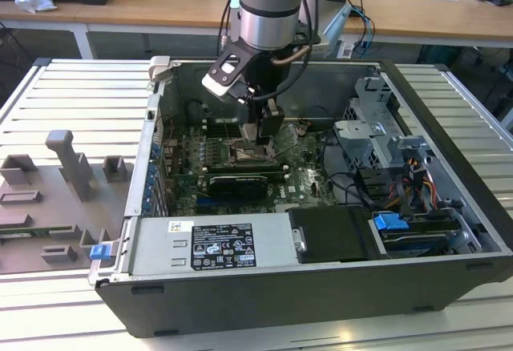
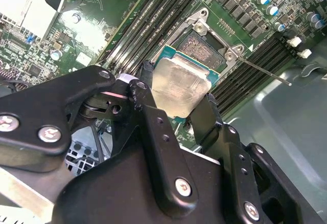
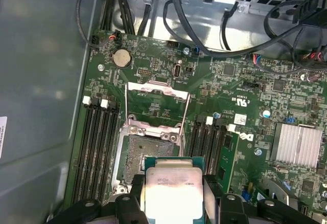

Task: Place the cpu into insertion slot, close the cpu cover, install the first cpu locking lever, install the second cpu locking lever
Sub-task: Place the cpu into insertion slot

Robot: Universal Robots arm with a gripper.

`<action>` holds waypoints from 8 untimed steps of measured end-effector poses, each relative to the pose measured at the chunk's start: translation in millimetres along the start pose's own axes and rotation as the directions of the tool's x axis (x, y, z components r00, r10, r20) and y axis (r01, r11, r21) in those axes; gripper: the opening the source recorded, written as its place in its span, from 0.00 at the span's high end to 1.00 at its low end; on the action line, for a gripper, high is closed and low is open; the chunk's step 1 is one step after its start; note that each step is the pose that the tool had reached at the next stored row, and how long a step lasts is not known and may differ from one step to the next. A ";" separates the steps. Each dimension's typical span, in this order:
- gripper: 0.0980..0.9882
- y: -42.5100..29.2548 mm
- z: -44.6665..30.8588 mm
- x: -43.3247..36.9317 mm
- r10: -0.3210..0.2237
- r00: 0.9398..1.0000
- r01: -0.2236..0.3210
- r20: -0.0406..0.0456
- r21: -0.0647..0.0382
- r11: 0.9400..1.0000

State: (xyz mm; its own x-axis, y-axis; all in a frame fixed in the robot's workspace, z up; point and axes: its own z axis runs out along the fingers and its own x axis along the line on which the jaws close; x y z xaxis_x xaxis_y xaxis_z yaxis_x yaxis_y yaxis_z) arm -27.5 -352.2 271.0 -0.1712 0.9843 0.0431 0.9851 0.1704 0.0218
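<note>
The arm [image 1: 268, 6] reaches straight down in the exterior view, wrist vertical and claw [image 1: 268, 136] pointing downward. In both wrist views the claw's two black fingers [image 2: 153, 127] are closed on opposite edges of the cpu [image 2: 180, 85], holding it flat.
</note>
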 end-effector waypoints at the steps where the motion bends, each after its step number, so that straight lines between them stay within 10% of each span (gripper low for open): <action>1: 0.50 0.0 0.3 0.0 0.000 1.000 0.000 0.000 0.000 1.000; 8: 0.50 0.0 2.3 -0.1 0.000 1.000 0.000 0.000 0.000 1.000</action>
State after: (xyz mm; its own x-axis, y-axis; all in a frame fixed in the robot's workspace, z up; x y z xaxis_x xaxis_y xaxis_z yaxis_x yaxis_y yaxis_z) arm -27.5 -352.2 268.7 -0.1712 0.9843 0.0432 0.9851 0.1704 0.0218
